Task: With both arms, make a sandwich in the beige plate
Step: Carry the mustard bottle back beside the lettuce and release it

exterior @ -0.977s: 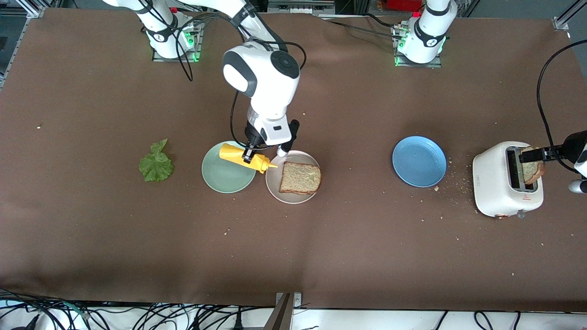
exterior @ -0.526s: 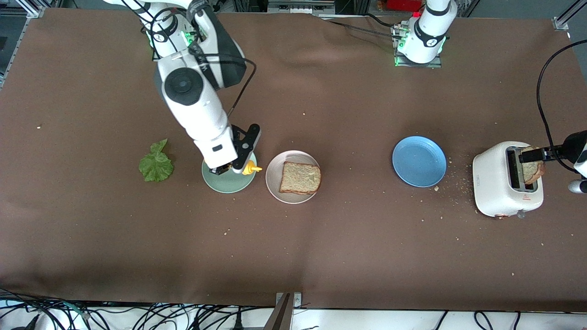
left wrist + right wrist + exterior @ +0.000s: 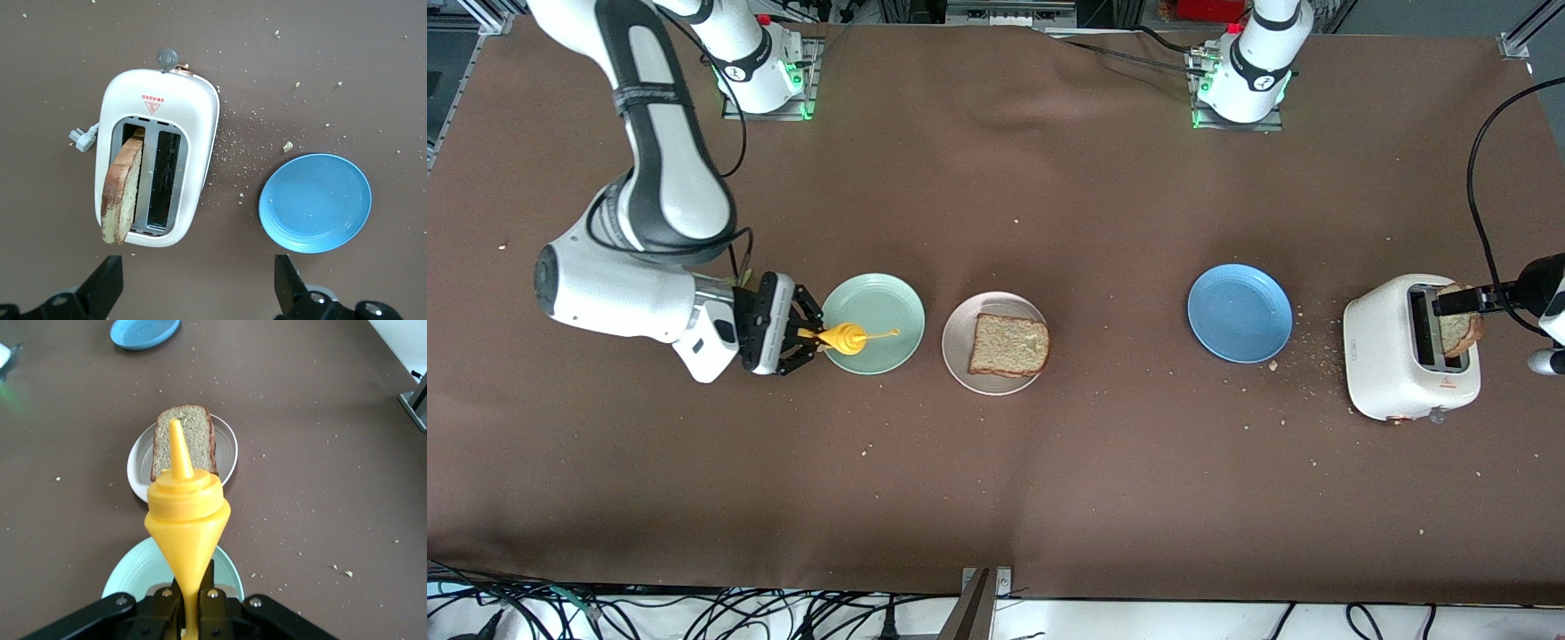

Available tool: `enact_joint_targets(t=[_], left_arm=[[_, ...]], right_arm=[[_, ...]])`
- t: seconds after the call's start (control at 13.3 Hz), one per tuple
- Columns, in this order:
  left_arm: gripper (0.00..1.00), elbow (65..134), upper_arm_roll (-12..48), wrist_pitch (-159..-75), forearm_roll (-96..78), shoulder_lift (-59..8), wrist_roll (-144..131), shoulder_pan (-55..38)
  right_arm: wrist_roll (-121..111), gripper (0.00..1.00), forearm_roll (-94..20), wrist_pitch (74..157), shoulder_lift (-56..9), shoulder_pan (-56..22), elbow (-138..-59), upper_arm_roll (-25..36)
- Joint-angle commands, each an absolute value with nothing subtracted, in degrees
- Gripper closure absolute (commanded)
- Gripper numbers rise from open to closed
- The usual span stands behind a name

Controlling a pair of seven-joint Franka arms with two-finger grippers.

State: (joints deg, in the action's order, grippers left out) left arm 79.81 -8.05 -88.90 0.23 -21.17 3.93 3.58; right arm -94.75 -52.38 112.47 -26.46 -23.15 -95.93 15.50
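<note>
My right gripper point(image 3: 805, 335) is clamped on the yellow sauce bottle point(image 3: 845, 338), over the mint plate point(image 3: 889, 298). Nozzle aims along its long axis twd the bread slice point(image 3: 1009, 345) on the beige plate point(image 3: 959, 356) – right arm's nearer. Left gripper point(image 3: 200, 293) is wide, empty, waiting above the toaster point(image 3: 1392, 356).

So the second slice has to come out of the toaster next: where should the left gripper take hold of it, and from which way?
Grip the slice by its raised top edge, coming straight down from above. It stands on edge in one slot of the toaster, leaning, so only its top is free. Set the open left gripper with a finger on each flat face.
</note>
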Motion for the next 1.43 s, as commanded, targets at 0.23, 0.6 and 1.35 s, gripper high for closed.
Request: enact_joint_targets(t=[0.23,0.6,1.35], left_arm=[[0.0,79.1,-8.2,-88.1,2.1,-21.4,4.3,3.1],[0.0,79.2,-8.2,-88.1,2.1,-21.4,4.3,3.1],[0.0,79.2,-8.2,-88.1,2.1,-21.5,4.3,3.1]], right_arm=[[-123.5,1.0,-65.9,91.6,-34.0,-7.7,-98.1,14.5],[-139.5,1.0,-70.4,82.6,-42.9,-1.6,-97.9,14.3],[-139.9,0.05,-70.6,82.0,-45.8,-0.9,-96.5,14.8]])
